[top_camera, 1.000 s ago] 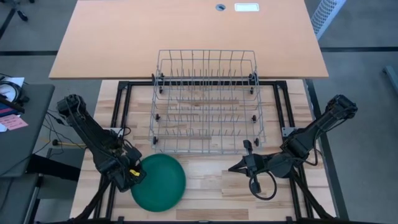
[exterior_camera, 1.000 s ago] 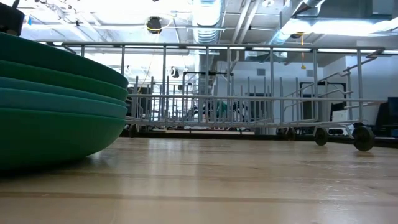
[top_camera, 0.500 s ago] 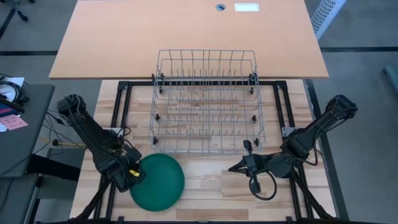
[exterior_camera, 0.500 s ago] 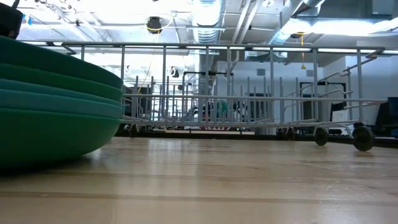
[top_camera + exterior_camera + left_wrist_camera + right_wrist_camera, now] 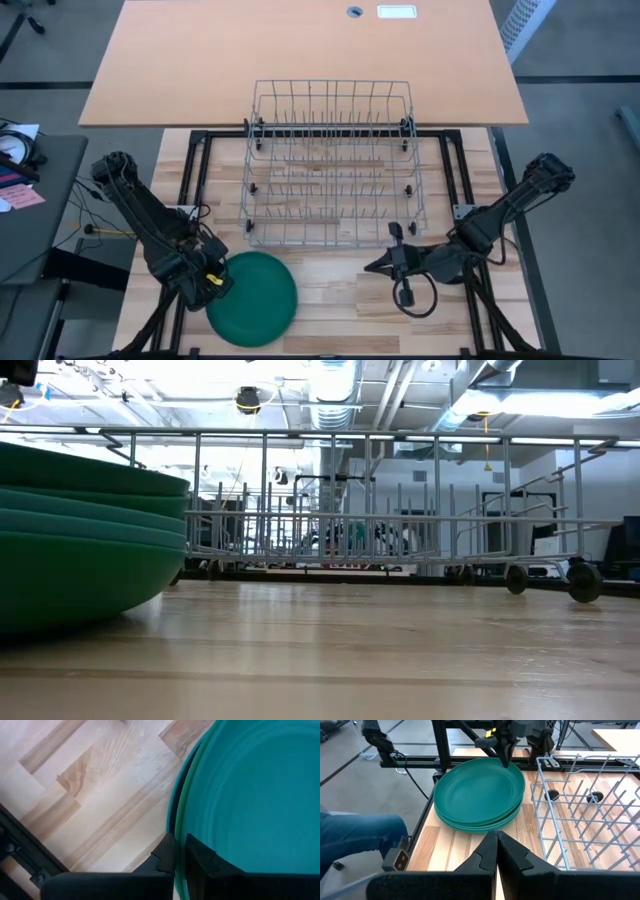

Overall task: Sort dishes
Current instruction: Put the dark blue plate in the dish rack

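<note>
My left end effector [image 5: 214, 282] is closed on the rim of the top plate [image 5: 252, 298] of the dishes [image 5: 480, 794], stacked on the worktop [image 5: 340, 295] beside the wire rack [image 5: 331, 165]. My right end effector [image 5: 372, 266] is closed, empty, facing the stack.

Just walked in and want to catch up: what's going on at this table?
The robot is sorting dishes. Its left hand has shut on the rim of the top plate of a green stack at the table's near left. The wire rack in the middle holds no plates yet. The right hand waits shut and empty above the table, just in front of the rack.
</note>
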{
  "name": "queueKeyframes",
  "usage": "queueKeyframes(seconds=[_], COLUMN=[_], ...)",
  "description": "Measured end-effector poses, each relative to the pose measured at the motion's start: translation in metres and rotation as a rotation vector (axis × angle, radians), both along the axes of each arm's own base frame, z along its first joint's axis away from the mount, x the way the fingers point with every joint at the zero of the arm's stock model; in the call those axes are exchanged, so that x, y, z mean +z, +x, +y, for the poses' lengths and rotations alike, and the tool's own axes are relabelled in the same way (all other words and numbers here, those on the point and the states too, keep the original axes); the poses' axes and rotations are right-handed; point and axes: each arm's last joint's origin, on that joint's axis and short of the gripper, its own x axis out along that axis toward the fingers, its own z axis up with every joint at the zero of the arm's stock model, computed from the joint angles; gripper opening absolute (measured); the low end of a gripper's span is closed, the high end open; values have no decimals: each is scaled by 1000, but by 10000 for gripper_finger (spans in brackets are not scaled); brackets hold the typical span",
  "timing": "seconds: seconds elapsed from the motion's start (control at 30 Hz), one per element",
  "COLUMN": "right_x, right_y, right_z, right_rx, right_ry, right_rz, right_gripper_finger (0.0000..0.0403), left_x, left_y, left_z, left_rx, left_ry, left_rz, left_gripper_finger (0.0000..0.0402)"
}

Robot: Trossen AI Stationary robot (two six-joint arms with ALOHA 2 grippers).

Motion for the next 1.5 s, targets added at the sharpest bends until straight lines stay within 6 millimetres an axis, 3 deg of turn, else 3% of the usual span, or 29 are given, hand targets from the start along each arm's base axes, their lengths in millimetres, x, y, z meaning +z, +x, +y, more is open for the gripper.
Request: queueKeyframes(seconds=[0.37,0.67,0.87,1.0,1.27,1.5], right_x=[0,-2,-26,-47,-75,-79], right_y=[1,8,46,72,119,160], right_z=[-2,-6,-6,-7,-9,9], right_rx=[-13,-80,-157,-117,-31,-9], right_ry=[12,104,175,215,491,477], right_rz=[-2,6,-15,6,5,94], right_gripper_finger=[14,15,37,63,121,195], left_x=[20,13,12,12,13,13], left_y=[3,2,2,2,2,2], left_z=[-4,-2,-2,-2,-1,-2], left_rx=[-72,-63,-72,-80,-101,-77], left_ry=[-3,18,25,28,41,33], left_rz=[-14,-5,-8,-7,-12,-18], left_gripper_finger=[10,13,13,13,13,13])
